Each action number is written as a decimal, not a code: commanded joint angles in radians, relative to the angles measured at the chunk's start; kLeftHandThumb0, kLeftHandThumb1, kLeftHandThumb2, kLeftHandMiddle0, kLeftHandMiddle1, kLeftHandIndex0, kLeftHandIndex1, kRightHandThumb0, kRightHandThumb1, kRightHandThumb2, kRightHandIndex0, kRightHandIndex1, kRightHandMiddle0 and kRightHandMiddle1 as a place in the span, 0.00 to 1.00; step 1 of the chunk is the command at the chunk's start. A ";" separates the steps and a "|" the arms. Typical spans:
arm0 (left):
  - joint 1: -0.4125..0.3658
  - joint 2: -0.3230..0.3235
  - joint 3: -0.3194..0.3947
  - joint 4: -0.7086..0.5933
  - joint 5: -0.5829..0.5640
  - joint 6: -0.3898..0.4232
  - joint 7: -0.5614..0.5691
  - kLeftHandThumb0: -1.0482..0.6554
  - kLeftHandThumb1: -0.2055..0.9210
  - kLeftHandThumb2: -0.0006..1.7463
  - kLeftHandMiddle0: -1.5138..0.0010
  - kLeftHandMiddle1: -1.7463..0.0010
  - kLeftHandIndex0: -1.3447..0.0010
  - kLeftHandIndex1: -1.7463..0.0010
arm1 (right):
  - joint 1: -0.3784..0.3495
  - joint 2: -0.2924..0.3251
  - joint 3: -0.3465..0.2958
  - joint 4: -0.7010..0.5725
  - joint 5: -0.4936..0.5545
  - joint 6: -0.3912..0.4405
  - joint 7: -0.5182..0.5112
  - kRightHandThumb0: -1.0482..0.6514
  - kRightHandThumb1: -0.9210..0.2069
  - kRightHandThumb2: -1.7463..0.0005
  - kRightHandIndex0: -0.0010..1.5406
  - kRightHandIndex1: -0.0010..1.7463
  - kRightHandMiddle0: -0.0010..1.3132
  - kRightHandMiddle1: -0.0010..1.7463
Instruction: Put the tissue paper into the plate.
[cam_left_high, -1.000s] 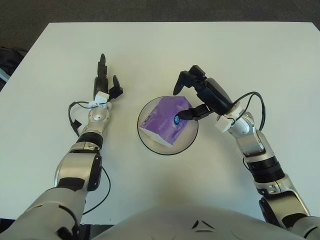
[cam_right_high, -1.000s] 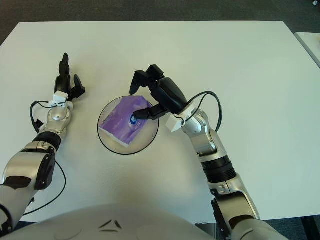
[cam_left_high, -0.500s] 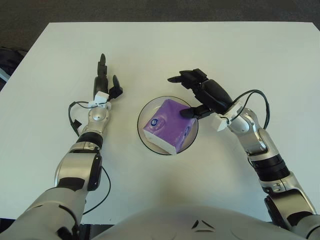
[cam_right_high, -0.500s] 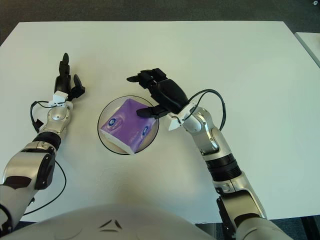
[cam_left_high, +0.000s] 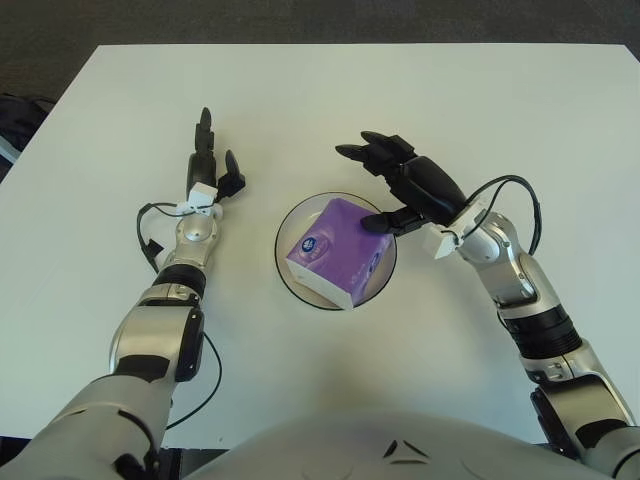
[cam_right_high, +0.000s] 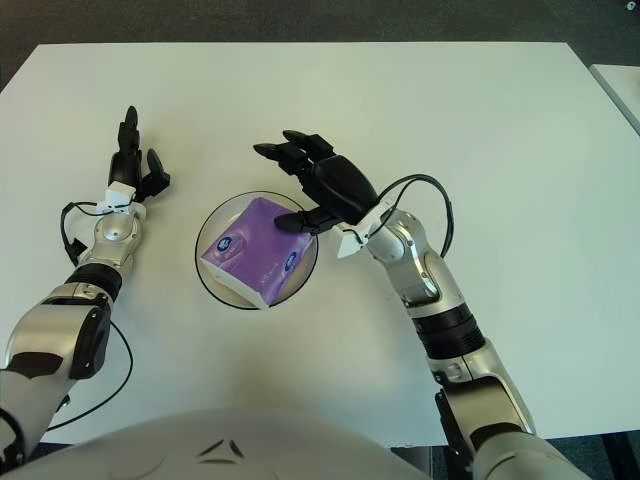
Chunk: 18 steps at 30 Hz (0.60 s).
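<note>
A purple tissue pack (cam_left_high: 335, 249) lies inside the round dark-rimmed plate (cam_left_high: 290, 277) at the middle of the white table. My right hand (cam_left_high: 400, 185) hovers at the plate's upper right with its fingers spread and nothing held; its thumb tip is right next to the pack's right corner, and contact is not clear. Left of the plate is my left hand (cam_left_high: 209, 170), fingers extended and pointing away from me, holding nothing.
The white table (cam_left_high: 330, 90) spreads wide around the plate. Black cables run along both wrists. Dark floor lies beyond the far table edge.
The right hand let go of the tissue pack, which settled flat in the plate. Its fingers then spread and swung away from me and slightly to the left. The left hand stayed still.
</note>
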 joint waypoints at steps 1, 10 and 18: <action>0.188 -0.060 -0.015 0.105 0.011 0.062 -0.008 0.07 1.00 0.62 0.98 1.00 1.00 0.97 | -0.004 -0.024 0.005 -0.005 -0.012 0.001 0.014 0.05 0.00 0.56 0.00 0.07 0.00 0.13; 0.190 -0.064 -0.013 0.102 0.007 0.062 -0.015 0.07 1.00 0.62 0.98 1.00 1.00 0.98 | -0.013 -0.024 -0.012 0.012 -0.006 0.016 -0.008 0.07 0.00 0.57 0.00 0.06 0.00 0.12; 0.189 -0.065 -0.014 0.104 0.009 0.057 -0.011 0.07 1.00 0.61 0.99 1.00 1.00 0.98 | -0.047 0.018 -0.064 0.051 0.008 0.024 -0.120 0.07 0.00 0.59 0.02 0.07 0.00 0.14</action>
